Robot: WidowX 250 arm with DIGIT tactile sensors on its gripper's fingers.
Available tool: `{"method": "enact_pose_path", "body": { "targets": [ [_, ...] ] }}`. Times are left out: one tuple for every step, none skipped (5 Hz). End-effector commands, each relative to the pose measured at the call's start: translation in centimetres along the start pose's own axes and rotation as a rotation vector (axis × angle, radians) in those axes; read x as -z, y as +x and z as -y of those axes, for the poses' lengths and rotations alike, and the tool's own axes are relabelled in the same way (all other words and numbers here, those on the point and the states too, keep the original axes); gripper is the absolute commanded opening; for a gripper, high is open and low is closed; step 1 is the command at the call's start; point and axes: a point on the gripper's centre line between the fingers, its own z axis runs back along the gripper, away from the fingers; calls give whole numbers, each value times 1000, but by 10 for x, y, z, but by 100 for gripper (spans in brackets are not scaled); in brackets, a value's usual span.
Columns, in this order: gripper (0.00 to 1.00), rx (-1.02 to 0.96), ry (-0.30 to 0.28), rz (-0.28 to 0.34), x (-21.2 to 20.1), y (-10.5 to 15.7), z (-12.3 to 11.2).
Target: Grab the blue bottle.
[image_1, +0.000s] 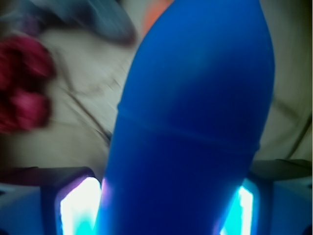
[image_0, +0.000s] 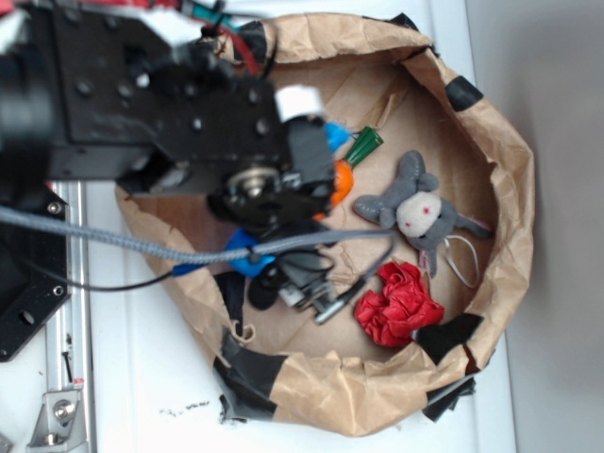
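The blue bottle [image_1: 195,112] fills the middle of the wrist view, upright between my two fingers. Both pads press against its sides, one at the lower left [image_1: 78,205], the other at the lower right. My gripper [image_1: 161,200] is shut on it. In the exterior view the black arm covers most of the gripper [image_0: 269,231], and only part of the blue bottle [image_0: 247,257] shows under the wrist, over the floor of the brown paper basin [image_0: 500,151].
An orange toy carrot with a green top [image_0: 359,146] lies just right of the wrist. A grey plush rabbit [image_0: 415,212] and a crumpled red cloth [image_0: 398,302] lie further right. A dark grey object [image_0: 307,283] lies below the gripper. Paper walls ring everything.
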Motion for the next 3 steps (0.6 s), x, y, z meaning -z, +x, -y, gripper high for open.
{"method": "enact_pose_path", "body": {
  "targets": [
    [0, 514, 71, 30, -74, 19, 13],
    [0, 714, 91, -45, -75, 21, 10],
    [0, 716, 103, -58, -67, 20, 8]
  ]
}}
